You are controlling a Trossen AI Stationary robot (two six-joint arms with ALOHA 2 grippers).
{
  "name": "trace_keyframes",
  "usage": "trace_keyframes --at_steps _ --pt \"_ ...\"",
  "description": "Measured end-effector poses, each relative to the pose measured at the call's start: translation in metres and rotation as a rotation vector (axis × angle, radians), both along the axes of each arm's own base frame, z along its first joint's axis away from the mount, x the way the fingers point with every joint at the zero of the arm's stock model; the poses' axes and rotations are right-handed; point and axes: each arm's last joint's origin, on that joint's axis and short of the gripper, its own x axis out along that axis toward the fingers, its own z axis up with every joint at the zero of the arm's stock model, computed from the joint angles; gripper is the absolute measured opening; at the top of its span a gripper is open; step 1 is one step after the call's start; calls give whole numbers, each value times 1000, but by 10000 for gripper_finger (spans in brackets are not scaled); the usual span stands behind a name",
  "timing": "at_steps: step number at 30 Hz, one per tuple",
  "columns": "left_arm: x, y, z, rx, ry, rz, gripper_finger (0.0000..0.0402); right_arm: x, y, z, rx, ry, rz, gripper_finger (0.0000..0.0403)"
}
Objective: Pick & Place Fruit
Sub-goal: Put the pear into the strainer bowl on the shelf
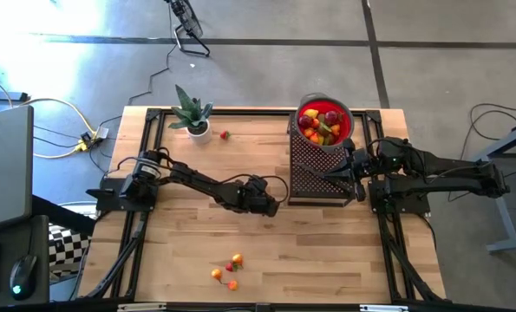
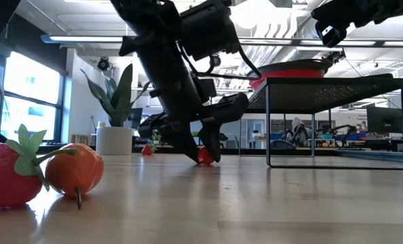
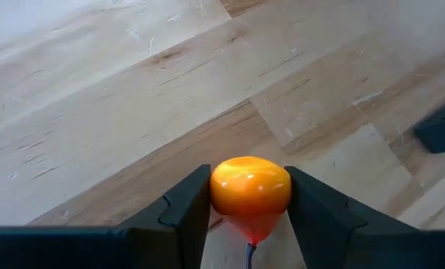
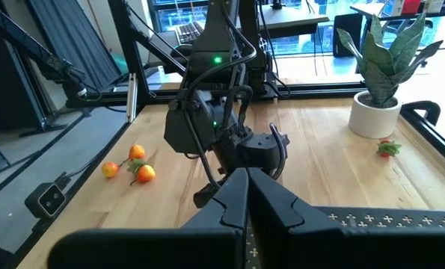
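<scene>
Two dark fingers (image 3: 185, 205) of your left gripper (image 3: 250, 202) clamp a glossy orange fruit (image 3: 250, 187), rounded above and tapering to a point toward the lower frame edge, at centre of the wooden table (image 1: 327, 251); its underside is cut off. From above, the arm hides it. Your right gripper (image 4: 246, 196), fingers pressed together, sits right of centre above the perforated metal stand (image 1: 314, 173). Fruit heaps the red bowl (image 1: 344, 130); three loose pieces (image 1: 227, 273) lie at lower centre.

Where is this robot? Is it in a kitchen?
Probably not a kitchen; it looks like an office or lab. The wooden table stands on a concrete floor, cables run beside it, and desks with monitors show behind.
</scene>
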Motion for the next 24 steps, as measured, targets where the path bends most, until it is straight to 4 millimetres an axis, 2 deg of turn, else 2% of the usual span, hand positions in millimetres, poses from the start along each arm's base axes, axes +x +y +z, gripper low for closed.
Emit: trace_keyframes --at_steps 9,13,24 --pt "-3 0 10 5 6 -26 158 0 0 0 0 0 0 5" --pt "-8 1 22 17 16 -39 158 0 0 0 0 2 0 5" --pt "-24 6 89 174 -92 -106 158 -1 0 -3 5 30 5 5"
